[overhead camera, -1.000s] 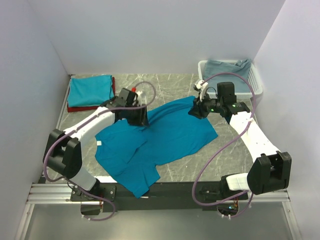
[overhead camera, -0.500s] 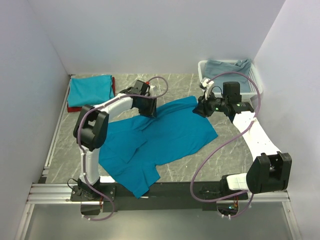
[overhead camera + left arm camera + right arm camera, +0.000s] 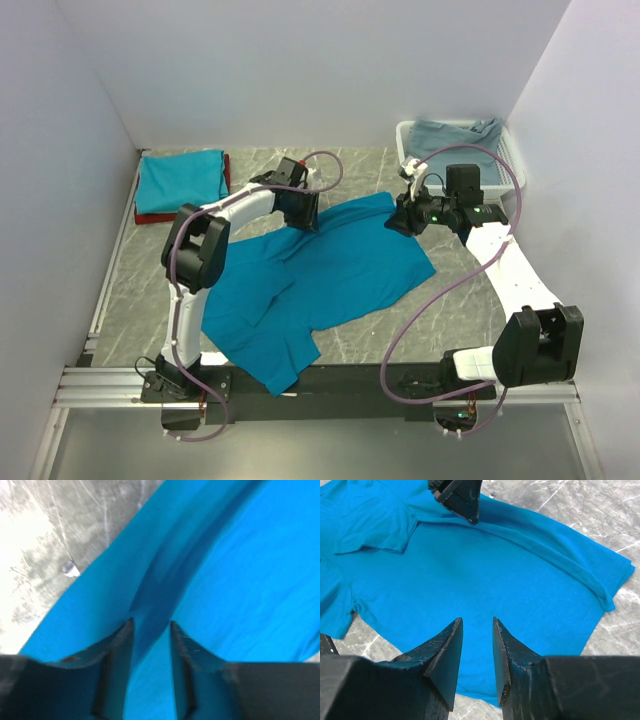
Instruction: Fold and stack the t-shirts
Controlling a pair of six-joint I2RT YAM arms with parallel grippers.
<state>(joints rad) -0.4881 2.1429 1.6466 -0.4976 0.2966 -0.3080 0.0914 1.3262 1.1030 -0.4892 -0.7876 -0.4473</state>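
The spread teal t-shirt lies crumpled at the middle of the worktop, its lower part reaching 6 o'clock. The left claw sits at its 11 o'clock edge, narrowly parted astride a raised ridge of cloth; whether it pinches, I cannot tell. The right claw is at the 1 o'clock corner, narrowly open with nothing held. At 10 o'clock a folded teal t-shirt rests on a dark red t-shirt.
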